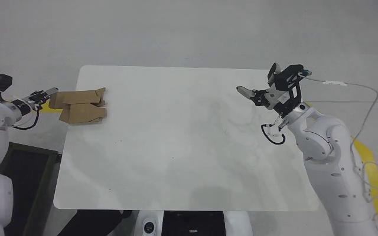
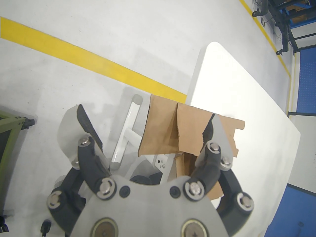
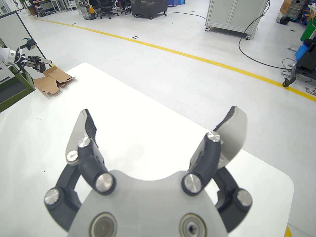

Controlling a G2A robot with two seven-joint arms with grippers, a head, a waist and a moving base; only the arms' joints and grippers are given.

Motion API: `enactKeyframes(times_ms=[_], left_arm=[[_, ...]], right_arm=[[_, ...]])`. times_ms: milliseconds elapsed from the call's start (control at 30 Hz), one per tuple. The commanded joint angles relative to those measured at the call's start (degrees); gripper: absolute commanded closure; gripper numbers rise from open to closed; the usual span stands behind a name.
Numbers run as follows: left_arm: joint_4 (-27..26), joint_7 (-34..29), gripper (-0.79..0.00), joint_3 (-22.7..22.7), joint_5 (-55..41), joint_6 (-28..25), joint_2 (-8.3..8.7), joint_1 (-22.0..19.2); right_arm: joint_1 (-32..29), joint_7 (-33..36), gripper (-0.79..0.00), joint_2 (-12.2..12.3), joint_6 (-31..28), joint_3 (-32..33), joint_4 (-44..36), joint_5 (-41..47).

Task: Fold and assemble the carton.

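Observation:
The carton (image 1: 81, 106) is a flattened, partly folded piece of brown cardboard at the left edge of the white table (image 1: 177, 147), hanging partly past that edge. My left gripper (image 1: 46, 94) is off the table beside the carton's outer end. In the left wrist view that gripper (image 2: 147, 122) is open, with the carton (image 2: 172, 129) just beyond its fingertips and one flap beside one finger (image 2: 214, 129). My right gripper (image 1: 248, 93) hovers open above the table's right part, far from the carton. The right wrist view shows this gripper (image 3: 159, 120) holding nothing and the carton (image 3: 53, 82) far off.
A green-framed cart (image 1: 23, 171) stands on the floor left of the table. The table's white leg frame (image 2: 128, 129) is below the carton's overhang. A thin cable (image 1: 342, 84) runs from the right arm. The table's middle (image 3: 148, 99) is bare.

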Motion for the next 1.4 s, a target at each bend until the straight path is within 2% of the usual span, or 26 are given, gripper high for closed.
enactKeyframes(times_ms=[0,133,200,267,300,433,500,567,600,800,1100,1367], left_arm=[[0.09,-0.42,-0.785,-0.25,-0.70,0.16,-0.02,0.17],[0.22,-1.60,-0.779,-0.67,-1.92,0.27,-0.04,0.55],[0.16,-1.89,-0.628,-0.79,-2.33,0.49,-0.08,0.77],[0.12,-2.13,-0.511,-0.92,-2.79,0.77,-0.15,0.99],[0.06,-2.19,-0.403,-0.96,-2.95,0.85,-0.19,1.09],[-0.06,-2.48,-0.280,-1.14,-3.62,0.99,-0.30,1.45],[-0.01,-2.77,-0.185,-1.39,-4.36,0.95,-0.36,1.56],[-0.04,-2.99,-0.025,-1.55,-4.79,0.90,-0.37,1.64],[-0.03,-3.11,0.000,-1.71,-5.22,0.74,-0.39,1.70],[-0.32,-4.00,0.000,-2.59,-7.27,-0.62,-0.26,1.63],[-3.29,-7.30,0.000,-5.20,-14.64,-6.92,-0.42,0.01],[-9.48,-10.64,0.000,-4.61,-19.79,-10.79,-2.36,-2.34]], right_arm=[[0.00,0.00,-0.785,0.00,0.00,0.00,0.00,0.00],[0.00,0.00,-0.785,0.00,0.00,0.00,0.00,0.00],[0.00,0.00,-0.785,0.00,0.00,0.00,0.00,0.00],[0.00,0.00,-0.785,0.00,0.00,0.00,0.00,0.00],[0.00,0.00,-0.785,0.00,0.00,0.00,0.00,0.00],[0.00,0.00,-0.785,0.00,0.00,0.00,0.00,0.00],[0.00,0.00,-0.785,0.00,0.00,0.00,0.00,0.00],[0.00,0.00,-0.785,0.00,0.00,0.00,0.00,0.00],[0.00,0.00,-0.785,0.00,0.00,0.00,0.00,0.00],[0.00,0.00,-0.785,0.00,0.00,0.00,0.00,0.00],[0.00,0.00,-0.785,0.00,0.00,0.00,0.00,0.00],[0.00,0.00,-0.785,0.00,0.00,0.00,0.00,0.00]])
